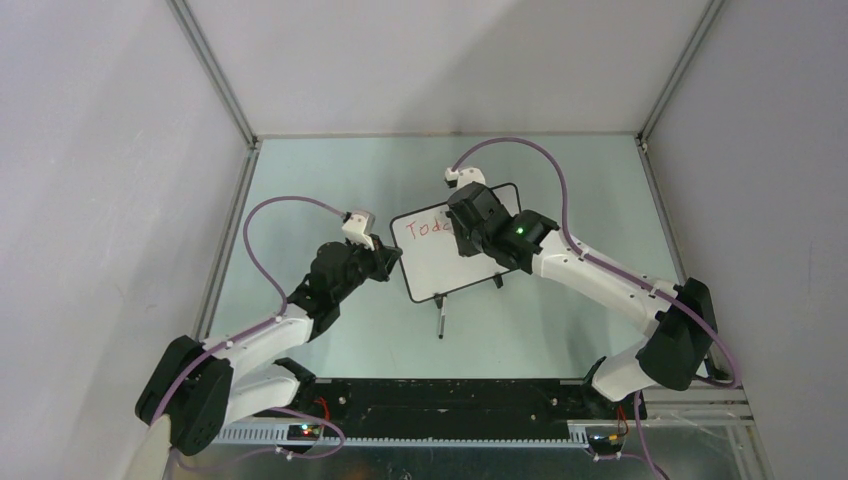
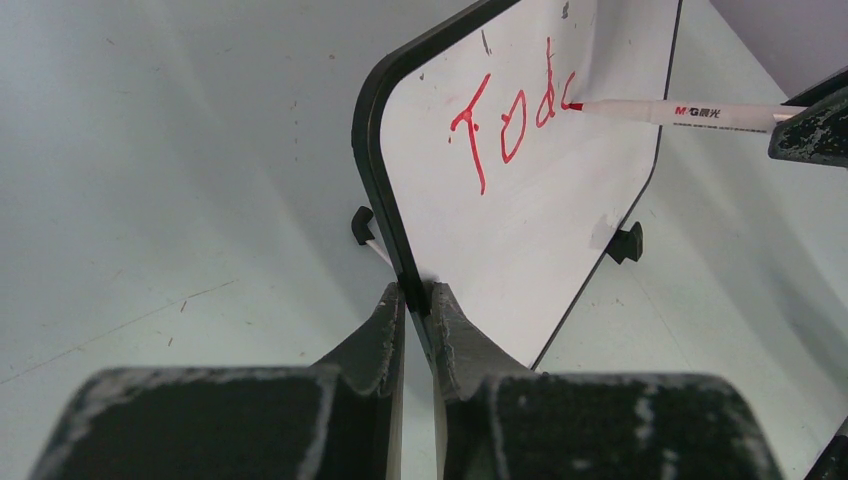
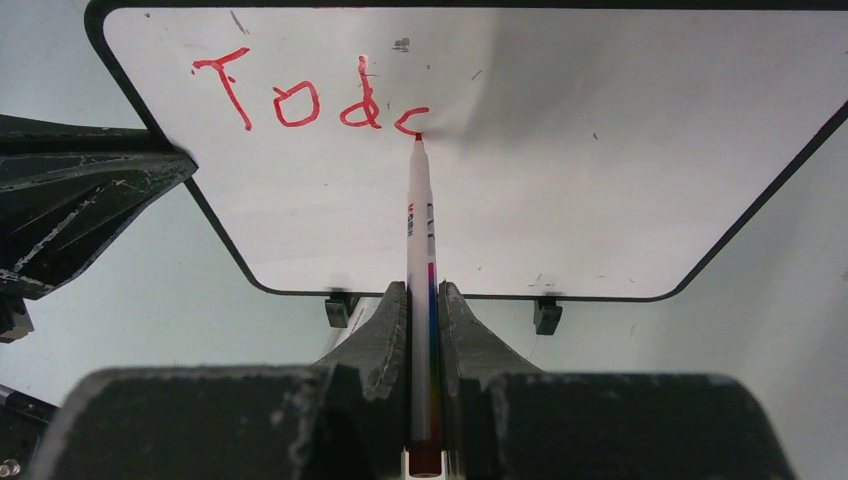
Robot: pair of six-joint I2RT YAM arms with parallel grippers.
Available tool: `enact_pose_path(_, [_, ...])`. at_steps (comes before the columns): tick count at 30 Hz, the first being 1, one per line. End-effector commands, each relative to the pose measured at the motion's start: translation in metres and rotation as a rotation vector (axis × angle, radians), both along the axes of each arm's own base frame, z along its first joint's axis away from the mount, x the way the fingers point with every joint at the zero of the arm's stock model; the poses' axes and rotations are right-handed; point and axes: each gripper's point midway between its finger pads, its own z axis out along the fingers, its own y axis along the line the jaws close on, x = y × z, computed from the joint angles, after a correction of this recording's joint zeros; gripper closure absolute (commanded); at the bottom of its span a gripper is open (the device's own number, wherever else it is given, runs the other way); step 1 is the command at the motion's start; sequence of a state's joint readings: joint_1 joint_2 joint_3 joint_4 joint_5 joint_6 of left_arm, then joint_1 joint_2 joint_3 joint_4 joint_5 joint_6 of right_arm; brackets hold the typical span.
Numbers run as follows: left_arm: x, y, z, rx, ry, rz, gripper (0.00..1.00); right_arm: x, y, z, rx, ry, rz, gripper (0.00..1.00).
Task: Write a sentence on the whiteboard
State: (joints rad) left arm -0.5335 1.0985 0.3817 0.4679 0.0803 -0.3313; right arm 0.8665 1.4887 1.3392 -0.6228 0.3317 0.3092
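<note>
Whiteboard point(image 1: 445, 265): standing tilted, mid-bench point(image 1: 330, 170); red writing point(image 3: 300, 100) reads "Tod" plus a partial letter. Left tool point(image 2: 415, 300): clamped on the board's edge. Right tool point(image 3: 423, 300): gripping marker point(image 3: 420, 200), tip touching the board.

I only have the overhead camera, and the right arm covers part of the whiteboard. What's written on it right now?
Observer: The right wrist view shows the sentence in red: T, o, d, then a curved stroke starting a fourth letter.
Operator: Is the pen tip actually on the board?
Observer: Yes, the marker has its tip on the whiteboard, at the end of that stroke.
Operator: How is it held?
Observer: The right gripper is shut on its barrel, which runs straight out between the fingers.
</note>
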Motion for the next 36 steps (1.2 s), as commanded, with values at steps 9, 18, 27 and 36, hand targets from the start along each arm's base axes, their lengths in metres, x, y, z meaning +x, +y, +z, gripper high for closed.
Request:
enact_pose_path(9, [0.004,-0.004,0.019,0.005,-0.073,-0.014,1.00,0.015,-0.003,0.022,0.039,-0.062,-0.037,1.00])
enact_pose_path(18, [0.004,-0.004,0.019,0.005,-0.073,-0.014,1.00,0.020,0.001,0.030,0.062,-0.072,-0.032,1.00])
enact_pose_path(27, [0.003,-0.005,0.020,0.004,-0.074,-0.019,1.00,0.024,0.001,0.033,0.061,-0.074,-0.039,1.00])
enact_pose_path(36, [0.003,-0.005,0.020,0.006,-0.075,-0.016,1.00,0.020,-0.001,0.027,0.052,-0.052,-0.040,1.00])
